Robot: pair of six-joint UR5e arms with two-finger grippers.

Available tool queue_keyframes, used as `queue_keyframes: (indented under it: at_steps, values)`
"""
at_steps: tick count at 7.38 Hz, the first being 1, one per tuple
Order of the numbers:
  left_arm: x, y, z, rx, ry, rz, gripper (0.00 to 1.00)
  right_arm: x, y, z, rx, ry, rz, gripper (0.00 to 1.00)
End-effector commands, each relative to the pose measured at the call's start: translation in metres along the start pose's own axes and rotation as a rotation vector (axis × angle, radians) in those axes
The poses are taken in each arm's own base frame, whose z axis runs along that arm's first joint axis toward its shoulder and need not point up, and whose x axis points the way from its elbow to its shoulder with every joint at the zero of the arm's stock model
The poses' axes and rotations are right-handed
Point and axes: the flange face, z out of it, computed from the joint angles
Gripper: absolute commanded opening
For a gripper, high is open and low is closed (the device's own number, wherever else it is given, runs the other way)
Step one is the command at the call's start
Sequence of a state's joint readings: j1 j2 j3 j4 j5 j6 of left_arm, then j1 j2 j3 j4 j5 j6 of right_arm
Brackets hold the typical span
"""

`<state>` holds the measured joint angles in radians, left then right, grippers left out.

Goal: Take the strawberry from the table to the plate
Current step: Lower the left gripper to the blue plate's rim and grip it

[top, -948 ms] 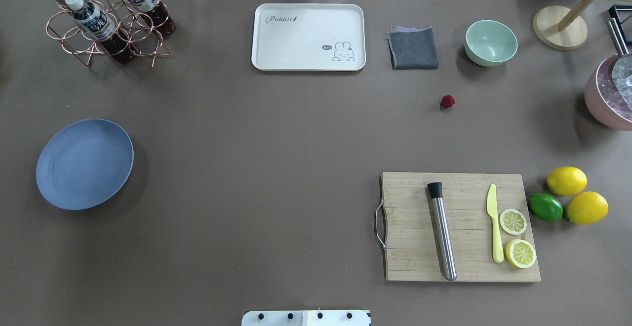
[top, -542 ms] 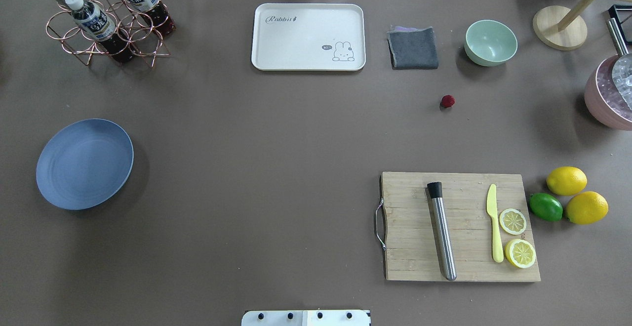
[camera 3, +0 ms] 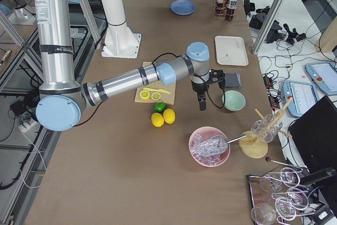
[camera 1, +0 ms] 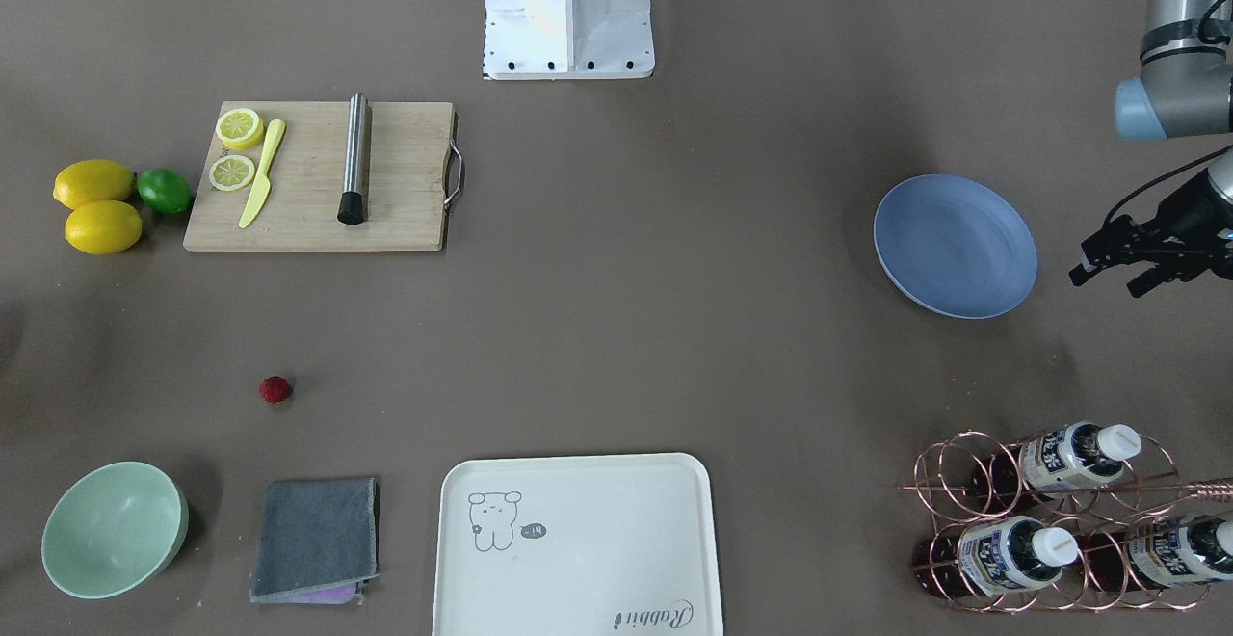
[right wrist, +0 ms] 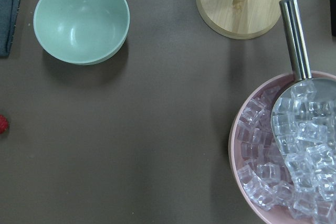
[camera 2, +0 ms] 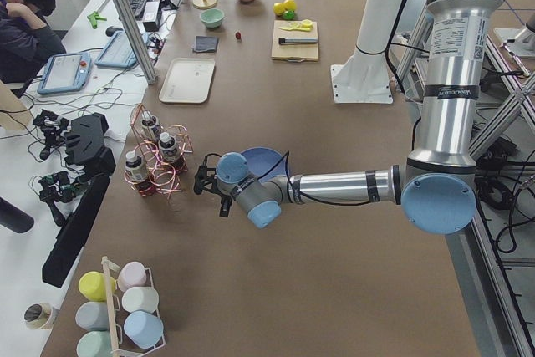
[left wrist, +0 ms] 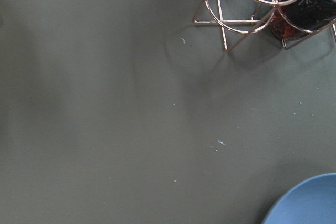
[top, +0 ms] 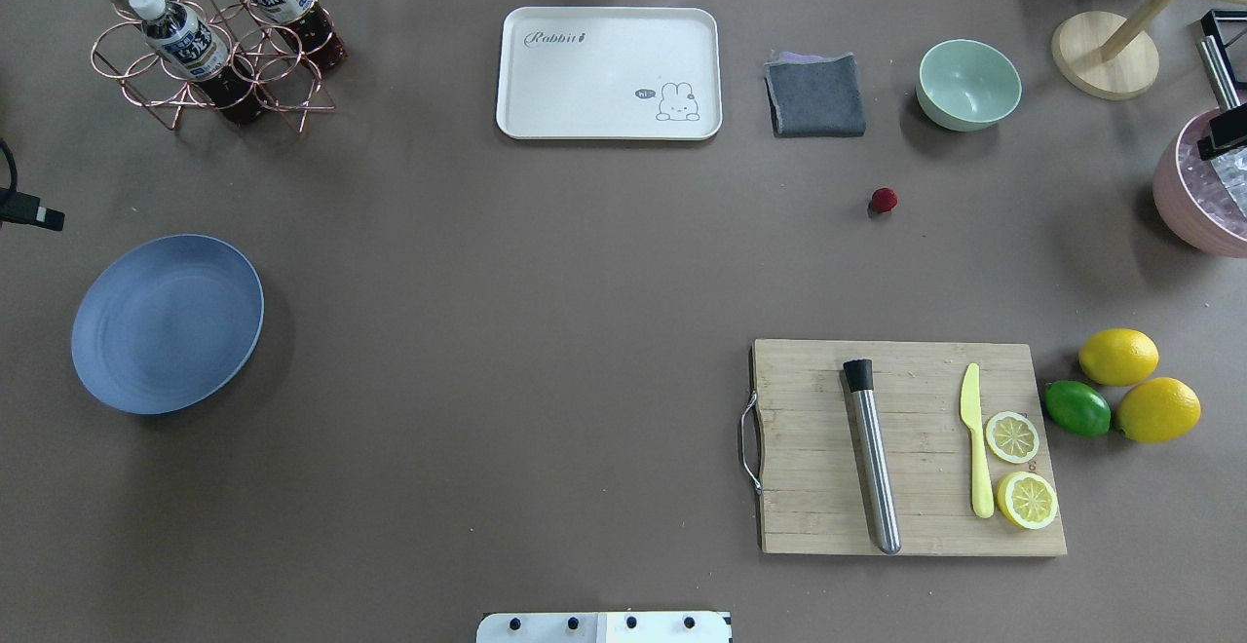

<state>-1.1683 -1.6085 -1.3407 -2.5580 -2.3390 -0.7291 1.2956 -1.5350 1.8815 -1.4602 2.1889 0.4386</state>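
Observation:
The strawberry [top: 884,200] [camera 1: 275,388] is a tiny deep-red berry lying alone on the grey-brown table [top: 546,263], at the left edge of the right wrist view [right wrist: 2,124]. The blue plate [top: 168,323] [camera 1: 956,245] sits empty far off at the table's left side. My left gripper [camera 1: 1108,278] hovers just outside the plate, its fingers apart and empty. In the overhead view only a black tip of my right gripper [top: 1225,143] shows at the right edge, above the ice bowl; it is open.
A cutting board [top: 906,446] carries a muddler, a knife and lemon slices, with lemons and a lime [top: 1076,408] beside it. Along the far side stand a mint bowl [top: 968,84], grey cloth [top: 816,95], cream tray [top: 609,72] and bottle rack [top: 209,34]. A pink ice bowl [top: 1193,197] sits at the right.
Both gripper tips have come into the overhead view, the left at the left edge above the plate, the right at the right edge over the ice bowl. The strawberry has not moved.

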Motion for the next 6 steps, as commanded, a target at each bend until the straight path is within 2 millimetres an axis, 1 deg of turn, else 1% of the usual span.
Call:
queue_keyframes:
  at_steps: [1, 3, 4, 5, 6]
  values:
    - [0.015, 0.016, 0.027, -0.018, 0.015, 0.004, 0.97, -0.003, 0.009, 0.012, -0.012, 0.002, -0.006, 1.00]
    - [0.022, 0.035, 0.048, -0.027, 0.054, 0.002, 0.96, -0.006, 0.013, 0.019, -0.019, -0.001, -0.017, 1.00]
    - [0.030, 0.046, 0.057, -0.018, 0.068, -0.003, 0.89, -0.006, 0.013, 0.019, -0.019, -0.001, -0.017, 1.00]
    - [0.034, 0.049, 0.056, -0.010, 0.083, -0.017, 0.68, -0.006, 0.013, 0.018, -0.018, 0.000, -0.018, 1.00]
    - [0.034, 0.051, 0.055, -0.014, 0.089, -0.009, 0.23, -0.006, 0.013, 0.018, -0.018, 0.000, -0.018, 1.00]
